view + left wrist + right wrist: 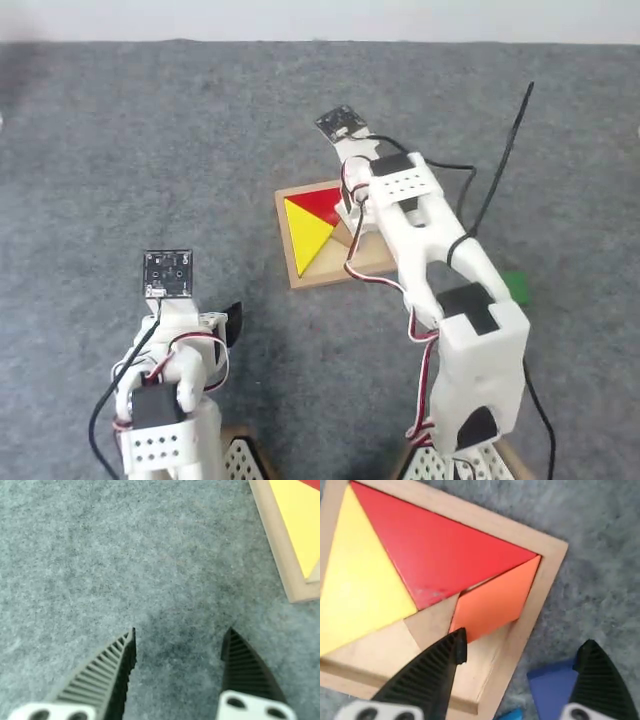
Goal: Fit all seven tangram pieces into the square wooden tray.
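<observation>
The square wooden tray [331, 279] lies mid-table. In it lie a yellow triangle [304, 236], a red triangle [317, 203] and an orange parallelogram [495, 601] set against the tray rim [546, 578]. My right gripper [525, 642] hangs open over that rim, one finger above the bare tray floor, the other above a blue piece [550, 687] on the carpet just outside. From above, the right arm covers the tray's right half [352, 205]. My left gripper [181, 632] is open and empty over bare carpet, short of the tray's corner [281, 555].
A green piece [516, 287] lies on the carpet right of the right arm. A second small blue bit [512, 714] shows beside the blue piece. Grey carpet covers the table, with open room to the left and back.
</observation>
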